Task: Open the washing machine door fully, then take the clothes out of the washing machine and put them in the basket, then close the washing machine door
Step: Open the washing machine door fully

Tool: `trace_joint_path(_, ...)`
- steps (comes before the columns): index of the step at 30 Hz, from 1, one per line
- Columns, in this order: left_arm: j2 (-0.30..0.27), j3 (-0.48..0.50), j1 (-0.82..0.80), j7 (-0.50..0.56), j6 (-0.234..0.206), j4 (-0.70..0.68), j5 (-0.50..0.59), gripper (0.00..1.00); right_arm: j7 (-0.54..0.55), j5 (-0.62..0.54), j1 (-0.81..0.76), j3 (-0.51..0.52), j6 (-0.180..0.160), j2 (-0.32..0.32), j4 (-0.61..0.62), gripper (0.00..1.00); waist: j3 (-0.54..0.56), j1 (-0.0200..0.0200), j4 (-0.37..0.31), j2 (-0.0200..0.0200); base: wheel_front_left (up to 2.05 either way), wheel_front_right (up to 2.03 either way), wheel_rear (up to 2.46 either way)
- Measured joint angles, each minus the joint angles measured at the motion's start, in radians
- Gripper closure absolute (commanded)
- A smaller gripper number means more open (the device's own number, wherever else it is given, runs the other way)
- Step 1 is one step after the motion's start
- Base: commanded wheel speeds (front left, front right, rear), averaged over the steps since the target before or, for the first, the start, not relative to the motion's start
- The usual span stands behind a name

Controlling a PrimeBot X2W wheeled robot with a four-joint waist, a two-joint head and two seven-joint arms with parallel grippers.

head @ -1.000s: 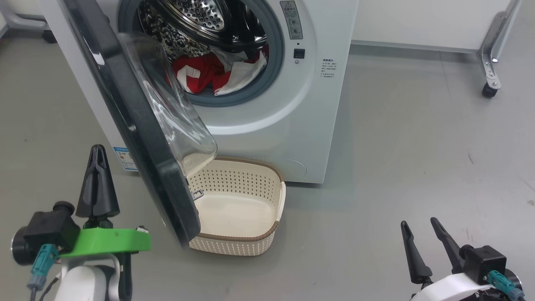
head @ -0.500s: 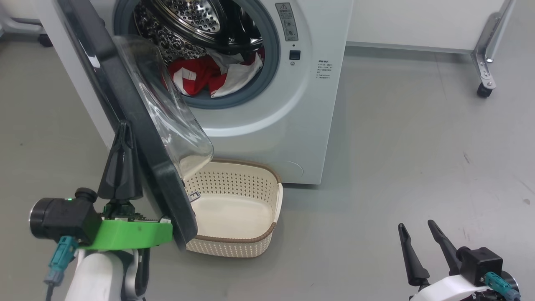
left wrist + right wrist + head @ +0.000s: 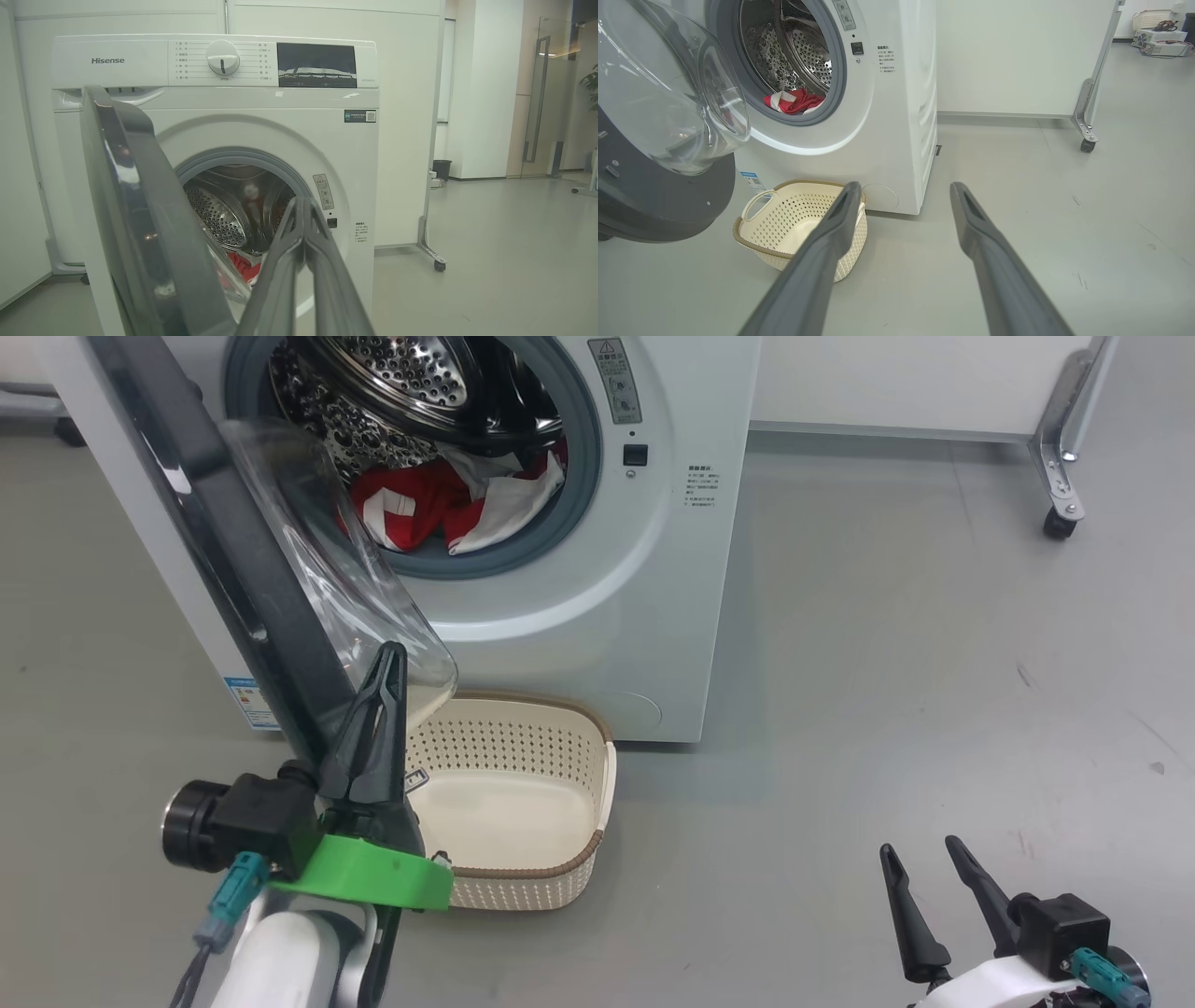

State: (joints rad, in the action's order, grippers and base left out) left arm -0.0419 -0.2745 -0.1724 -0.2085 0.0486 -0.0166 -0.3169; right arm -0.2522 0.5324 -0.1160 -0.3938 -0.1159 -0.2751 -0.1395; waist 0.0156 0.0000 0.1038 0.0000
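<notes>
Left gripper [image 3: 390, 661] fingers together, beside washing machine door [image 3: 224, 560] inner glass. Right gripper [image 3: 920, 847] fingers apart, empty. Risk: closed tips slip off glass; door left half-open over basket [image 3: 569, 709].

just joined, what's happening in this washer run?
The door of the washing machine stands partly open, not fully. The left tool, shut, is raised by the door's lower edge on its inner side; whether it touches is unclear. The right tool hangs open low on the right, holding nothing. The red clothes lie in the drum, and the basket sits empty on the floor before the machine, partly under the door.
</notes>
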Motion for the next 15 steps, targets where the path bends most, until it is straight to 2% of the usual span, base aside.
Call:
trace_joint_path(6, 0.0, -0.044, 0.018, 0.02, 0.002, 0.055, 0.0, 1.0, 0.0, 0.0, 0.0, 0.0, 0.0, 0.005, -0.007, 0.0, -0.005, 0.0, -0.011, 0.0, 0.0, 0.0, 0.0)
trace_joint_path(15, 0.0, -0.057, 0.037, 0.041, -0.001, 0.137, -0.007, 1.0, 0.0, -0.006, 0.002, 0.0, 0.0, 0.007, -0.012, 0.0, -0.014, 0.0, -0.02, 0.0, 0.0, 0.0, 0.0)
